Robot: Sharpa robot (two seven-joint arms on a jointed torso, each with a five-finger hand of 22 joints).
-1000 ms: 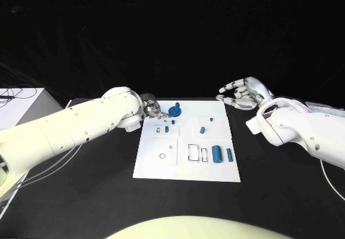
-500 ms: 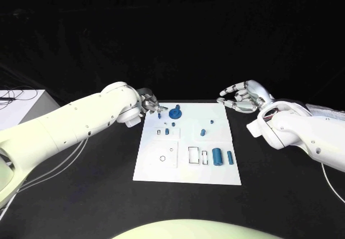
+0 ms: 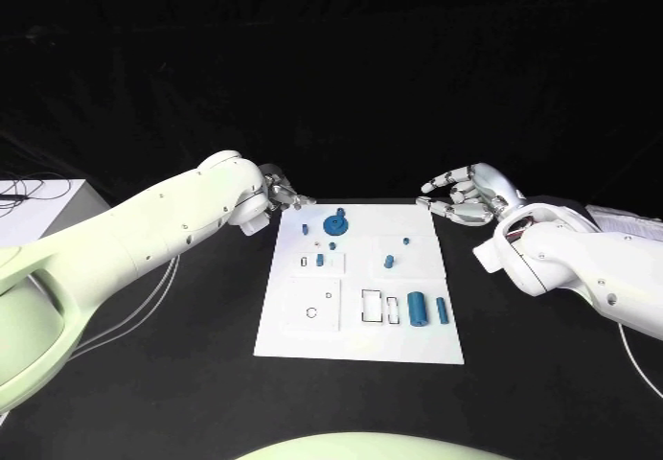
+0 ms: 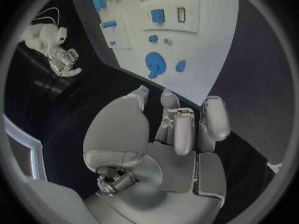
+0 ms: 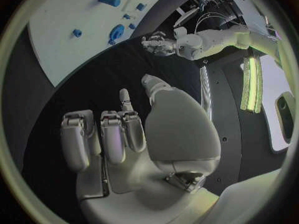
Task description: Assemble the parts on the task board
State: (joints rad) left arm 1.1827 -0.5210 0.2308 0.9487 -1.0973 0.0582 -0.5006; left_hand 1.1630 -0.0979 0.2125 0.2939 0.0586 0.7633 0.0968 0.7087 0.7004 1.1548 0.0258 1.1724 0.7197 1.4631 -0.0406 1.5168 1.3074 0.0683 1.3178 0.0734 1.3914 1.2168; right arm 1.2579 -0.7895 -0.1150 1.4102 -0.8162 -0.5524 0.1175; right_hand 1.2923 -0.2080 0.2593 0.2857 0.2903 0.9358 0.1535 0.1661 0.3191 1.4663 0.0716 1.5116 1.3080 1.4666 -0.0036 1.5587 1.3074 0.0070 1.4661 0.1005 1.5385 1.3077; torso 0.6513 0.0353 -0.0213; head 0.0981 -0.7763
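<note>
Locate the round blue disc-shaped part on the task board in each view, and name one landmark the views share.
Head view: round blue part at the task board's far end, nearest the left hand.
Left wrist view: just past that hand's fingertips.
Right wrist view: near the board's edge.
Shared landmark: the white board's edge beside it.

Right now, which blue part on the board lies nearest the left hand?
The small blue part at the task board's far left corner, left of the round blue disc. The left hand hovers just beyond that corner.

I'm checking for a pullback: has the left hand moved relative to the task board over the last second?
Yes. The left hand has drawn back off the task board, now over the black table beyond its far left corner.
</note>
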